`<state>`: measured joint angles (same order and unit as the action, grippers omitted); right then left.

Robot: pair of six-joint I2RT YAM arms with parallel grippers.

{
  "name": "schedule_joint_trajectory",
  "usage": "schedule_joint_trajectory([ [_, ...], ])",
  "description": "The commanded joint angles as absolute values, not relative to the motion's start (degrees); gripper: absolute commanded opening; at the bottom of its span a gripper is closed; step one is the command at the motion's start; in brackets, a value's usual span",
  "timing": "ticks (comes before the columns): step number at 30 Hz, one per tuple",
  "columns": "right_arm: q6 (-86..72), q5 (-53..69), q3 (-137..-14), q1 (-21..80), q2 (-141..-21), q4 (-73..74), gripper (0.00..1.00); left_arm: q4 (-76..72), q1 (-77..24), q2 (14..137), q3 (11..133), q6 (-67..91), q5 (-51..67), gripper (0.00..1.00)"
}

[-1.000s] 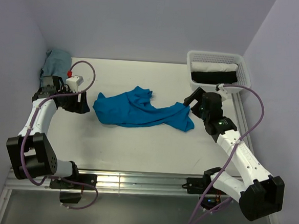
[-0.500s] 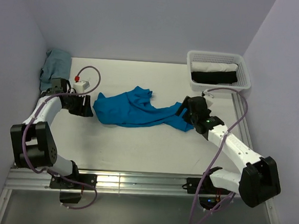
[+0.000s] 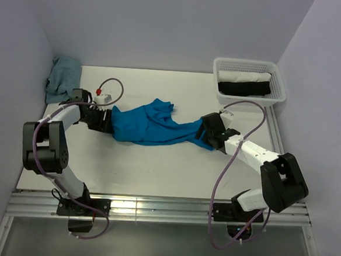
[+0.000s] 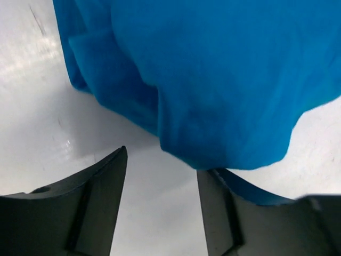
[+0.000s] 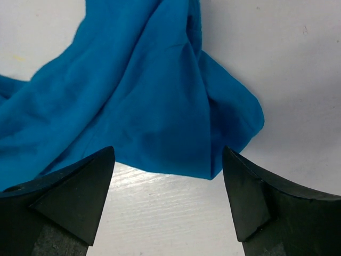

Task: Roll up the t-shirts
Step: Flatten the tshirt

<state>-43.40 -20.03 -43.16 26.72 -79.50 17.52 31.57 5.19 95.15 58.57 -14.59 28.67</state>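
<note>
The blue t-shirt [image 3: 156, 126] lies crumpled in a long heap across the middle of the white table [image 3: 156, 168]. My left gripper [image 3: 105, 121] is low at its left end. In the left wrist view the t-shirt [image 4: 213, 80] fills the top and my left gripper [image 4: 162, 176] is open, bare table between the fingers [image 4: 101, 202], with the cloth's edge lapping over the right fingertip. My right gripper [image 3: 204, 133] is at the shirt's right end. In the right wrist view the right gripper [image 5: 168, 160] stands wide open, the t-shirt's [image 5: 133, 96] hem just ahead of the tips.
A white mesh basket [image 3: 245, 62] at the back right holds a white roll [image 3: 244, 76] and a black roll [image 3: 243, 88]. A pale grey-blue cloth [image 3: 63, 75] lies bunched in the back left corner. Walls close the table on three sides.
Both arms have closed in on the shirt: the left gripper slid right to its left edge, and the right gripper came left and down to its right end.
</note>
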Motion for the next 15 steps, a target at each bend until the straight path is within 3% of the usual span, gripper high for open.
schedule_joint_trajectory([
  [1,-42.81,-21.28,-45.7,25.84,-81.64,15.47,0.87,28.83,4.4,96.59,62.14,-12.83,31.11,0.59],
  [4,-41.93,-18.81,-46.14,24.17,-83.49,12.84,0.75,28.13,3.69,97.56,63.37,-11.52,31.72,0.49],
  [7,-41.05,-17.84,-48.51,23.55,-86.12,12.39,0.59,27.86,3.25,98.96,65.21,-9.68,32.95,0.3],
  [8,-40.96,-17.93,-49.91,23.47,-86.74,13.09,0.45,27.6,3.08,99.23,66.26,-9.15,32.7,0.19],
  [11,-40.69,-18.37,-51.59,23.47,-86.93,13.53,0.23,26.98,2.9,100.54,69.68,-6.95,31.9,0.0],
  [15,-39.99,-18.63,-53.17,23.03,-85.61,14.59,0.11,26.37,2.81,102.12,74.96,-4.4,31.64,0.0],
])
